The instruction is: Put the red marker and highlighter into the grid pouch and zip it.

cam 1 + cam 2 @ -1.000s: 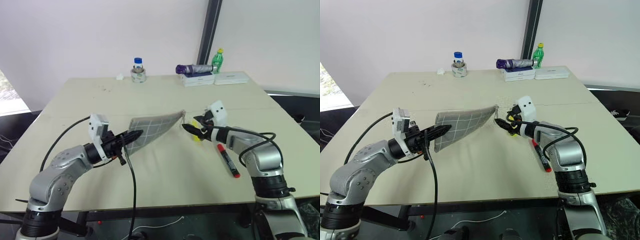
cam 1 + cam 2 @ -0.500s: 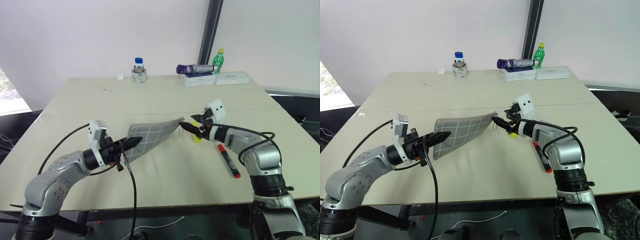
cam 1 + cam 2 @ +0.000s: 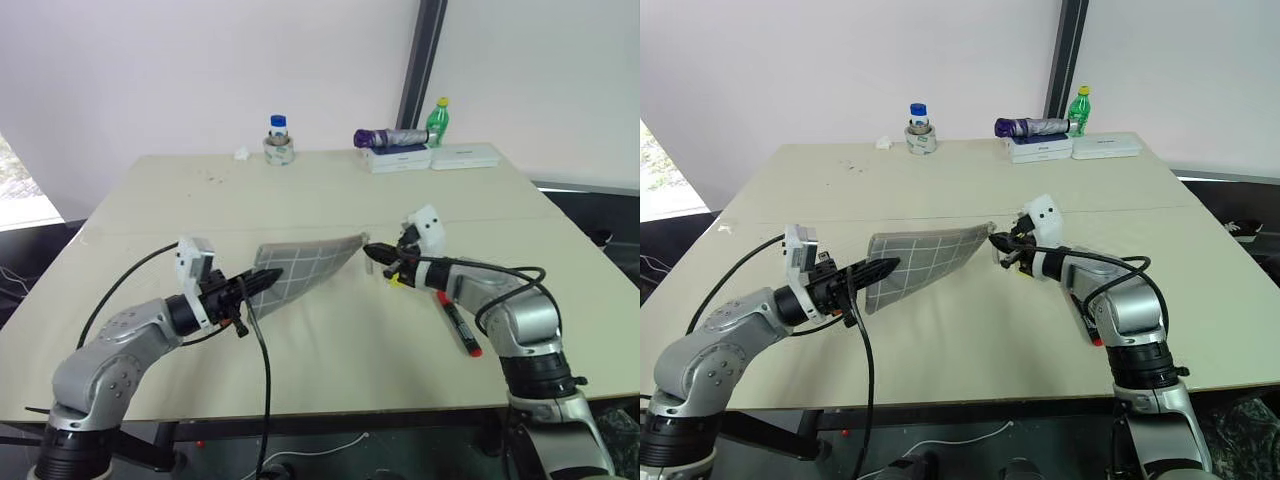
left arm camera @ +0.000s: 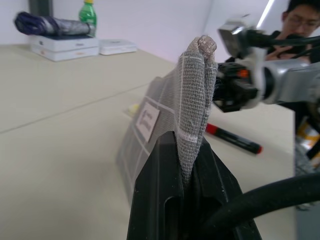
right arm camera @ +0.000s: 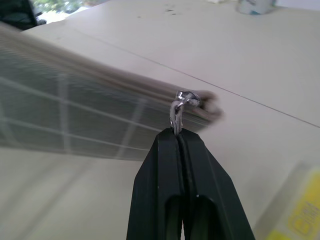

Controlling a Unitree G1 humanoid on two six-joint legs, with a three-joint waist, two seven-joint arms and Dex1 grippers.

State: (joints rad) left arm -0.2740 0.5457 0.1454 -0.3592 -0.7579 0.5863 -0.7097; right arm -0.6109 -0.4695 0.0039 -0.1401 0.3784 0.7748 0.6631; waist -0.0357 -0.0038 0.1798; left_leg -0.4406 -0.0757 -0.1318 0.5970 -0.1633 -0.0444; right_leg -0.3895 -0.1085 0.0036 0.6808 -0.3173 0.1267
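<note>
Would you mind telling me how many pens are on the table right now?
2. The red marker lies on the table beside the robot's right forearm. The yellow highlighter lies just under the right gripper, mostly hidden in the head views. None visible elsewhere.

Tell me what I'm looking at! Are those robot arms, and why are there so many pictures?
Yes, it's a robot with two arms. Two pictures come from cameras in its head, looking down over a table. The other two come from little cameras on its wrists, looking along its black fingers.

The left end effector is shut on one end of the grid pouch, holding it up off the table. The right end effector is shut on the pouch's metal zipper pull at the other end.

Still on the table are the red marker and the yellow highlighter, partly hidden behind the right arm. At the far edge stand a jar, a green bottle, a folded umbrella and white boxes.
</note>
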